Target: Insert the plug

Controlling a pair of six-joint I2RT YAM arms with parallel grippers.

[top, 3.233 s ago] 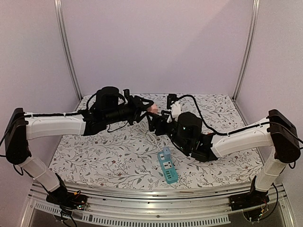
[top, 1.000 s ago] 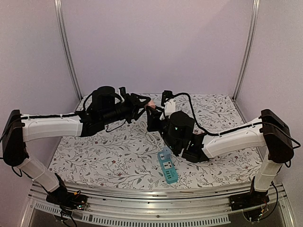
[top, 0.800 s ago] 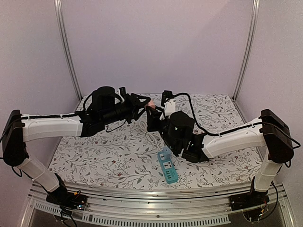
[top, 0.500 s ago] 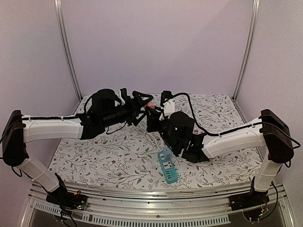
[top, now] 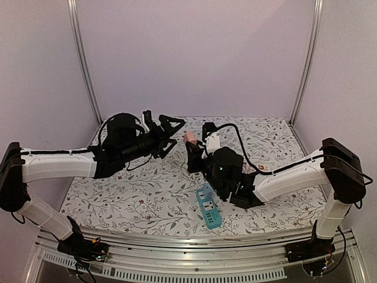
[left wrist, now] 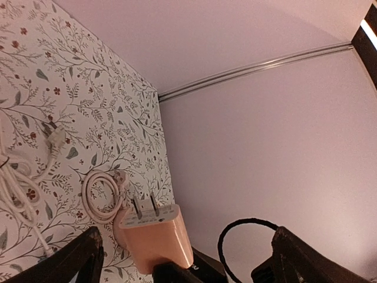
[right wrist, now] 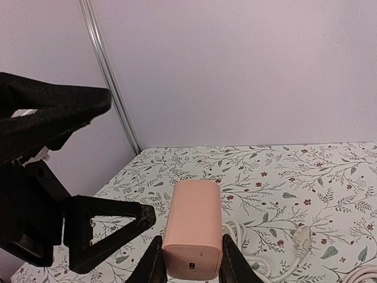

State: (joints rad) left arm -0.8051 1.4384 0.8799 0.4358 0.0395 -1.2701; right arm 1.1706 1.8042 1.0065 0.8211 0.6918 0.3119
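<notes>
Looking at the top view, it is seen that the left gripper (top: 171,133) has been opened wide and drawn back from the plug (right wrist: 192,227), which it was still holding a second ago. The plug is now carried only by the right gripper (right wrist: 192,262), whose two fingers are pressed on both sides of the end opposite to the prongs. The hand-over can therefore be judged as finished, while the insertion itself is not yet begun. The plug is held in the air above the table (top: 118,197), between the two arms. The teal power strip (top: 208,213) lies on the flowered cloth nearer to the bases, well apart from it.

The plug is seen as a salmon-pink block with rounded edges and a smooth surface. Two flat metal prongs (left wrist: 144,207) are shown in the left wrist view, at the end turned away from the right gripper. It is judged that the prongs must be turned downward and brought over a socket of the strip before any pressing. White cables (right wrist: 294,244) are lying on the table behind the plug
</notes>
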